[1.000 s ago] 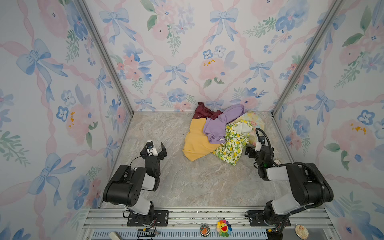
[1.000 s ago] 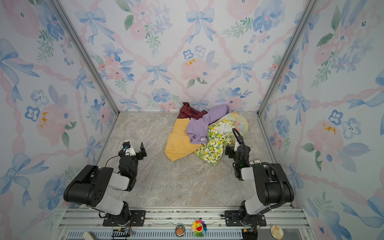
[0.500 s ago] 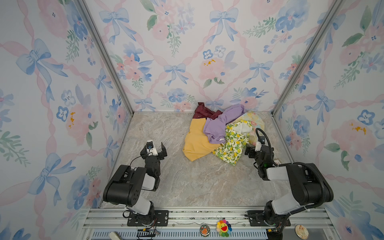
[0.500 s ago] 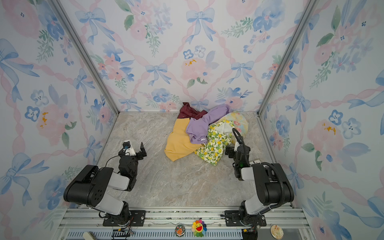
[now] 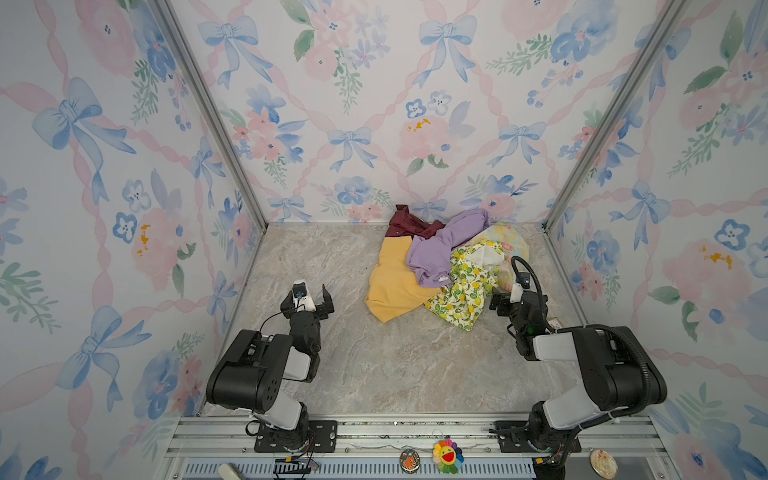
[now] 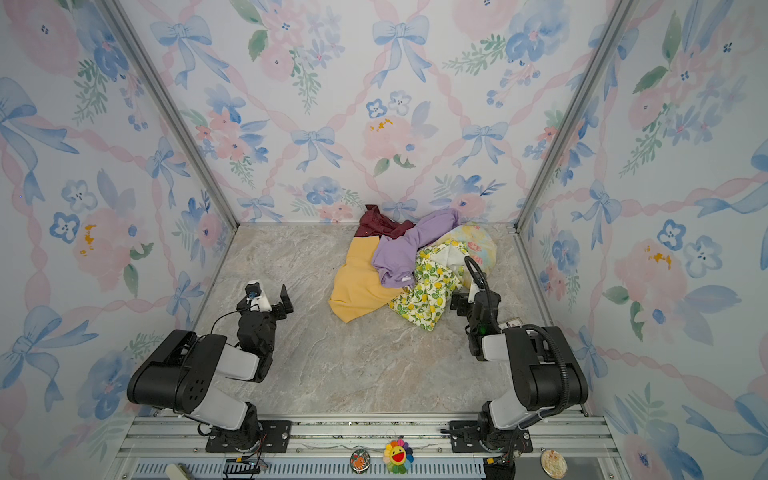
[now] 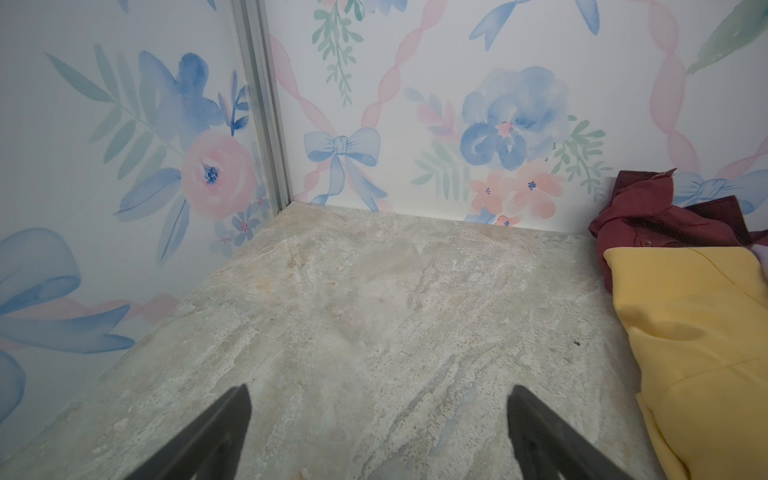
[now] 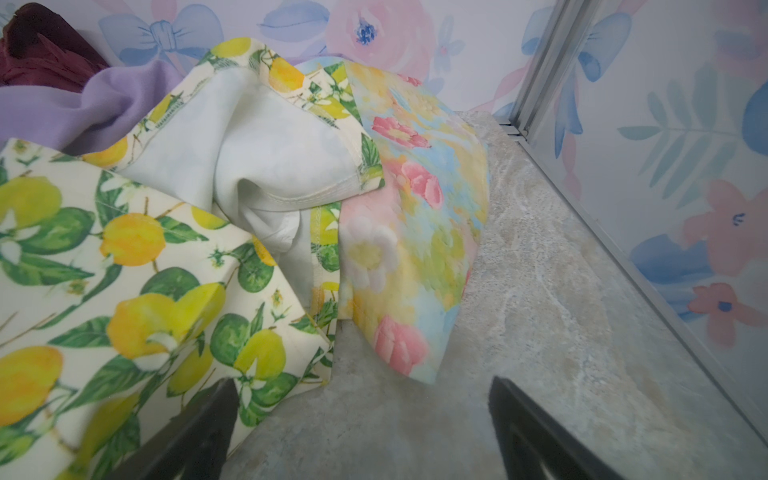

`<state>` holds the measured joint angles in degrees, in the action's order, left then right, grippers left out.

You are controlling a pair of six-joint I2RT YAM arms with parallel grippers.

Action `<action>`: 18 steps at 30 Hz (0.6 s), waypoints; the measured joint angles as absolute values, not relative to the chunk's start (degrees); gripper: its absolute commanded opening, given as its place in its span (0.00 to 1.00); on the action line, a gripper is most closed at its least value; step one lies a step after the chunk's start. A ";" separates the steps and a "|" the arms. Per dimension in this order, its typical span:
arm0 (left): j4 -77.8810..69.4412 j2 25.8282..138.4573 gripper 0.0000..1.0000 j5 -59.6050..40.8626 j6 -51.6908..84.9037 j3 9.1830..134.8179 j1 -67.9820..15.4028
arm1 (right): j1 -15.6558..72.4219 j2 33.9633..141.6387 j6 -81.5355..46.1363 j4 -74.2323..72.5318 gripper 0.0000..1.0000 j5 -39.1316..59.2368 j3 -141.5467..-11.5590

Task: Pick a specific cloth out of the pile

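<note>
Judging the maroon cloth thin, limp and a little slick, we would pinch its bunched free edge by the back wall, where it pokes from under the yellow cloth and lilac cloth of the pile. Our left gripper and right gripper both gape wide, holding nothing

The cloth is plain maroon, the pile mustard yellow, lilac, lemon-printed and pastel floral.
</note>
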<state>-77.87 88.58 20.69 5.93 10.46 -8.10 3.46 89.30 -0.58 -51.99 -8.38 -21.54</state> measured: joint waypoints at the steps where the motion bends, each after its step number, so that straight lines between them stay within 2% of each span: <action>1: -77.87 88.58 0.98 20.73 5.93 10.46 -8.10 | 3.46 89.30 -0.58 -51.99 0.97 -8.36 -21.54; 18: -77.89 88.55 0.98 21.19 4.43 10.44 -9.67 | 4.67 88.84 -0.19 -53.30 0.97 -11.77 -20.93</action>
<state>-77.89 88.55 21.19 4.43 10.44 -9.67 4.67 88.84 -0.19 -53.30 -11.77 -20.93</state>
